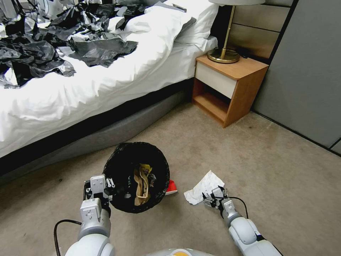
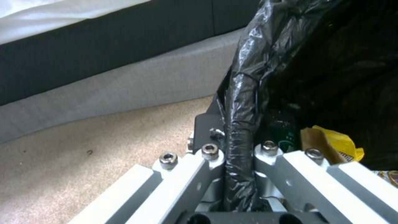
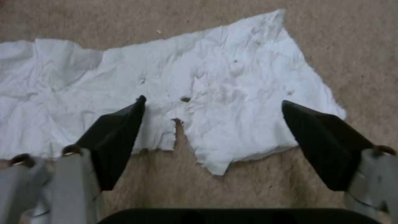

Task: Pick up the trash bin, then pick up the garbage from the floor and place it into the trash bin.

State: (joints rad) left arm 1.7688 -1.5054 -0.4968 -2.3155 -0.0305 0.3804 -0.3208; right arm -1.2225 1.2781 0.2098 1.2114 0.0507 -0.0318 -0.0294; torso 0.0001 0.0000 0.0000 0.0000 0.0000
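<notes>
White tissue (image 1: 203, 186) lies flat on the carpet (image 1: 270, 160), just to the right of the trash bin (image 1: 136, 176) and directly under my right gripper (image 3: 213, 109). Right jaws are spread wide, one dark fingertip (image 3: 124, 124) over the tissue's near edge, the other (image 3: 315, 130) at its far corner; nothing pinched yet.

Left gripper (image 2: 238, 149) is pressed together on the bin's rim, with the black liner (image 2: 248, 93) clamped between the fingers. From the head view I judge the bin is held off the floor and tilted toward me. Inside it I see a yellow wrapper (image 2: 342, 144), a brown paper piece (image 1: 142, 185) and a green-labelled bottle (image 2: 284, 133). A red-white packet (image 1: 171, 187) pokes out from behind the bin on the floor.

Step in hand, as I read it: grasp the tissue.
- Descend straight until both tips touch carpet; the sheet is thin and flat, so a high close will miss it.
- Close slowly so the paper bunches up between the tips rather than sliding out.
- The near edge has a tear (image 3: 178, 130); better to gather material past it, or it may rip.
- Keep the left arm steady so the bin mouth is ready alongside.
</notes>
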